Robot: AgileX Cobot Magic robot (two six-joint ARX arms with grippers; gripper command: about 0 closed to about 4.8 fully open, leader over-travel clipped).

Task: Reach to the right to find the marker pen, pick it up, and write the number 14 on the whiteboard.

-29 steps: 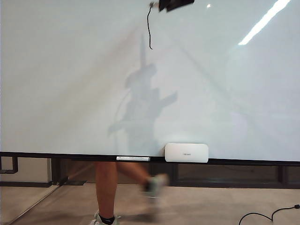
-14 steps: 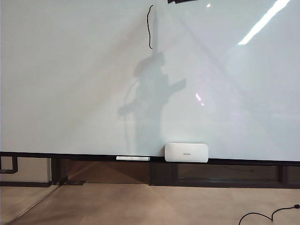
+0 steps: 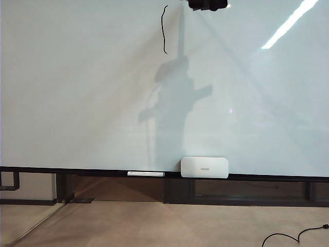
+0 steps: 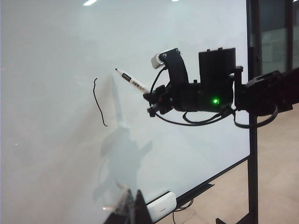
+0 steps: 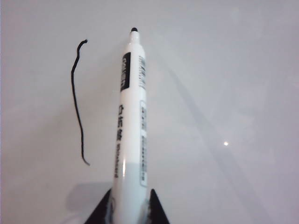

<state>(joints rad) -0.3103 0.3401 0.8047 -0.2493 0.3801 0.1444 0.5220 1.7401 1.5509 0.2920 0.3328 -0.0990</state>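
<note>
White board: you have the whiteboard (image 3: 77, 103) filling nearly the whole exterior view, glossy, with a dark rail along its lower edge and ceiling-light glare at upper right.
Stroke: one thin, wavy black line, the "1" of the number 14 (image 3: 164, 29), runs top to bottom at upper centre; your pictures show no "4".
Marker pen: you see the marker pen (image 5: 132, 126) with a white barrel here, a dark panel near its black tip. Its long axis runs straight out from the right gripper (image 5: 129, 205), tip toward the board.
Pen placement: in the left wrist view the marker pen (image 4: 132, 81) slants to the upper left of the frame, tip just right of the stroke; you cannot tell whether it touches the surface.
Lettering: dark print runs lengthwise down the barrel, white characters on the dark panel; too blurred for you to read.
Right jaws: clamped on the pen's rear end, one dark finger each side of the barrel. In the exterior view only the dark underside of the right gripper (image 3: 207, 4) shows at the top edge, right of the stroke.
Left gripper: the left gripper (image 4: 128, 210) sits at the bottom edge of its own view as two dark fingers close together, holding nothing you can see; the jaws are shut.
Rail items: a white box (image 3: 204, 167) with small unreadable grey print stands on the rail, a slim white label stuck on the rail just left of it.
</note>
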